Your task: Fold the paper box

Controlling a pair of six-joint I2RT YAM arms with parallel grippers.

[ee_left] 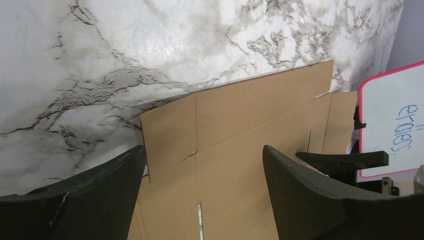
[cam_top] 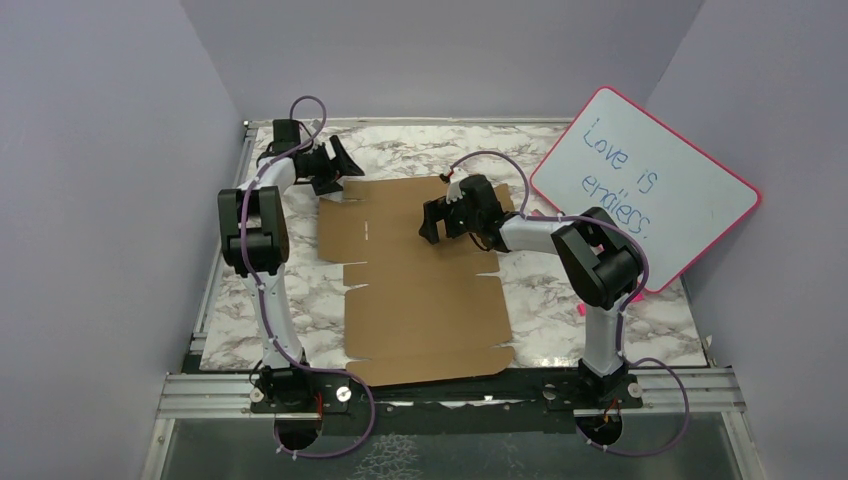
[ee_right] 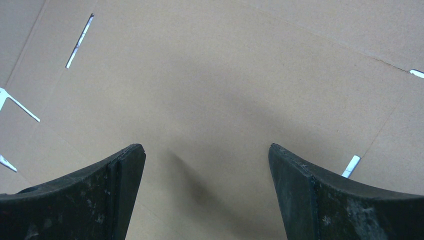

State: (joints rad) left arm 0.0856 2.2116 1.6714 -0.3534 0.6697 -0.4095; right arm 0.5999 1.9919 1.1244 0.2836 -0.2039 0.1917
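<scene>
The paper box [cam_top: 420,280] is a flat brown die-cut cardboard sheet with flaps and slits, lying on the marble table [cam_top: 400,145] from its far middle to the front edge. My left gripper [cam_top: 340,168] is open and empty at the sheet's far left corner. In the left wrist view the sheet [ee_left: 240,150] lies between and beyond the open jaws [ee_left: 202,155]. My right gripper [cam_top: 432,222] is open and empty, just above the sheet's far middle. The right wrist view shows only cardboard [ee_right: 210,90] under the spread jaws [ee_right: 206,152].
A pink-rimmed whiteboard [cam_top: 645,185] with blue writing leans at the back right, close behind the right arm; it also shows in the left wrist view [ee_left: 392,125]. Purple walls close in the left, back and right. A metal rail [cam_top: 450,390] runs along the near edge.
</scene>
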